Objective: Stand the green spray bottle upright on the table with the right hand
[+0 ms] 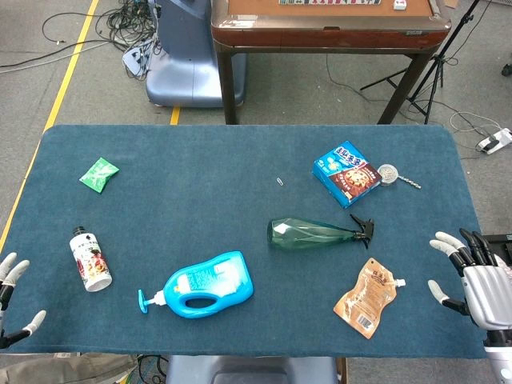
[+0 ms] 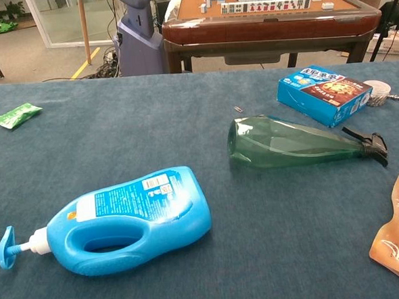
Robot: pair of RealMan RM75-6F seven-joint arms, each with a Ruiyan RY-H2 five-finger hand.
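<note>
Green bottle [image 1: 314, 233]: lying on its side near the middle of the surface [image 1: 200, 168], base toward the robot's left, black trigger head toward its right. Appears empty; the clear green wall shows nothing pooled inside. Task not begun: it must be lifted and set on its base.

Right hand [image 1: 480, 280]: at the near edge, well to the right of the green bottle, fingers spread, holding nothing. Judged a waiting pose; the trigger end faces it, so a reach across to the body seems likely.

Left hand [image 1: 12, 300]: only fingertips show, at the far left near edge, well apart from the green bottle; spread, nothing held.

Blue bottle [image 2: 129, 221]: left of and nearer than the green bottle, on its side, pump pointing left. Opaque; contents cannot be told.

Brown pouch [image 1: 367, 297]: flat, just right of and nearer than the green bottle, between it and the right hand; sealed, contents unseen.

Cookie box [image 1: 346, 173]: beyond the green bottle, closed.

White bottle [image 1: 90, 258]: far left of the green bottle, lying down, capped.

Green packet [image 1: 98, 174]: far left, beyond the green bottle.
</note>
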